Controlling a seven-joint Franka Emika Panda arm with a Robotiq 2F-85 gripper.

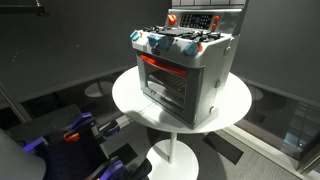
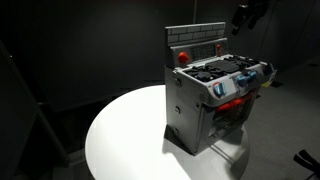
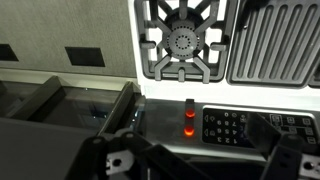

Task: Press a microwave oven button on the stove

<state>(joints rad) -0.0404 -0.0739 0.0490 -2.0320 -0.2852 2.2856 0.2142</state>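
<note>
The stove (image 1: 185,70) is a small silver-grey toy range with a red bar handle on its oven door and blue-white knobs. It stands on a round white table in both exterior views (image 2: 215,95). Its raised back panel (image 1: 205,18) carries red buttons. In the wrist view I look down on the burner (image 3: 183,42), the griddle (image 3: 275,42), two lit red buttons (image 3: 188,117) and a dark number keypad (image 3: 228,125). My gripper (image 2: 248,15) hangs above the back panel without touching it. Its fingers (image 3: 200,165) are spread wide and empty.
The round white table (image 1: 130,95) has bare surface in front of and beside the stove (image 2: 120,130). Dark curtains surround the scene. Blue and black equipment (image 1: 80,132) sits low beside the table. A second exterior view shows the brick-pattern rear wall of the stove (image 2: 195,35).
</note>
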